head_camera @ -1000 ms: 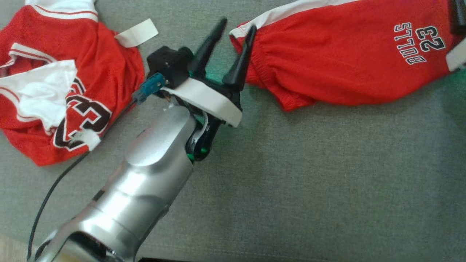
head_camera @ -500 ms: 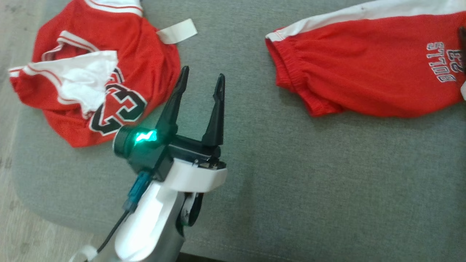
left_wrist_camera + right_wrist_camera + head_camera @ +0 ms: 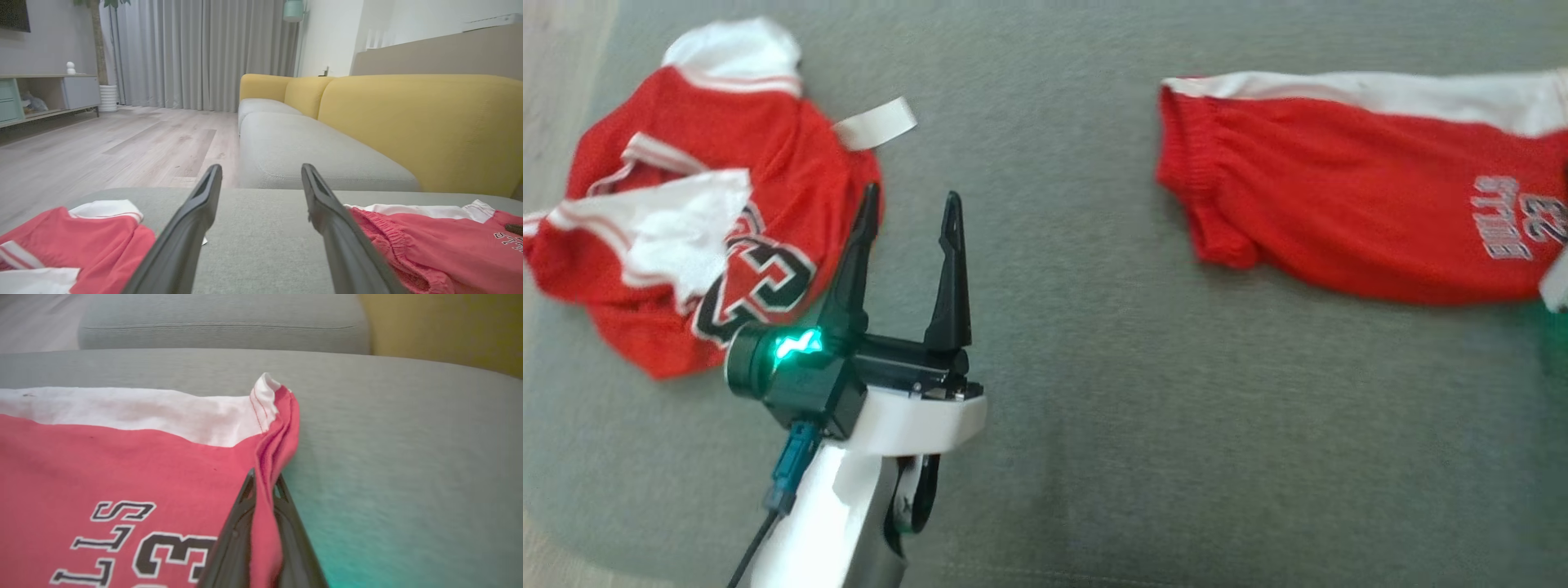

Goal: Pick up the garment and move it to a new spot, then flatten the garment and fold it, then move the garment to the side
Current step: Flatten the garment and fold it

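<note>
Red shorts [image 3: 1339, 229] with a white side stripe and "BULLS 23" print lie spread on the grey cushion [image 3: 1094, 367] at the right. In the right wrist view my right gripper [image 3: 265, 475] is shut on a bunched edge of the shorts [image 3: 102, 457] near their white-striped corner. My left gripper [image 3: 912, 193] stands open over bare cushion, well left of the shorts' elastic waistband, with its left finger beside a crumpled red jersey [image 3: 792, 163]. The left wrist view shows the left gripper [image 3: 261, 167] holding nothing, the shorts [image 3: 429, 245] to its right and the jersey [image 3: 102, 245] to its left.
A white tag [image 3: 876, 124] sticks out from the jersey. The cushion's left edge meets wooden floor [image 3: 556, 49]. Beyond the cushion stand a yellow-backed sofa [image 3: 408, 122] with grey seats, a low cabinet [image 3: 49, 94] and curtains.
The head camera has shifted. My left gripper, still open, has drawn back from the shorts' waistband and now sits left, beside the jersey. The shorts stay flat.
</note>
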Controlling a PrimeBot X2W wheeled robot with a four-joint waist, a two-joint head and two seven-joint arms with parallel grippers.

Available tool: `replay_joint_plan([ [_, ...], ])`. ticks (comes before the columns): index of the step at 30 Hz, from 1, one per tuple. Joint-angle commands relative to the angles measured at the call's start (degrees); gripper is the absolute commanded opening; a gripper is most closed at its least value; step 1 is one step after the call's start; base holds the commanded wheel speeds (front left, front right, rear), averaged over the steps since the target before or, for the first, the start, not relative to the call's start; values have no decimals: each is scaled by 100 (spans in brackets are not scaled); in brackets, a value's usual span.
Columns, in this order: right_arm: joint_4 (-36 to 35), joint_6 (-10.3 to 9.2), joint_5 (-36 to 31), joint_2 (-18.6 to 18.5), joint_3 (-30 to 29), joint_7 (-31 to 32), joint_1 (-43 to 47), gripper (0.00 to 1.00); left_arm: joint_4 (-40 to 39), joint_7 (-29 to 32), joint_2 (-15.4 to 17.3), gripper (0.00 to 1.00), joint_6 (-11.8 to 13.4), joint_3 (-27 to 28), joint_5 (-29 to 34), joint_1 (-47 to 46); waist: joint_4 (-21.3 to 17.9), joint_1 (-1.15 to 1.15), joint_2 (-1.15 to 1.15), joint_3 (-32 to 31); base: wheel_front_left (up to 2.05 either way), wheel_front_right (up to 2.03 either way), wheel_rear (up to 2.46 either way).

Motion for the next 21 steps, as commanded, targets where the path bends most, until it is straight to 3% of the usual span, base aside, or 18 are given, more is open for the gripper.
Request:
replay_joint_plan([
  [1,23,-4,43,-218,-2,-143,161,0,-177,-28,27,100,-8,228,50,-3,-235,0,0,-198,0,0,0],
  [5,96,-4,190,-234,-153,-385,161,0,-167,-28,27,100,-10,288,69,84,-380,0,0,-266,0,0,0],
  [11,-609,-4,314,85,-110,-616,-20,0,-77,-28,26,100,-22,317,50,205,-492,0,0,-370,0,0,0],
  [17,-1382,-4,104,654,235,-636,-81,0,9,-28,26,100,-41,304,0,257,-486,0,0,-524,0,0,0],
  [21,-1657,-4,-60,1228,500,-428,-48,0,26,-28,26,100,-34,293,-37,294,-447,0,0,-592,0,0,0],
])
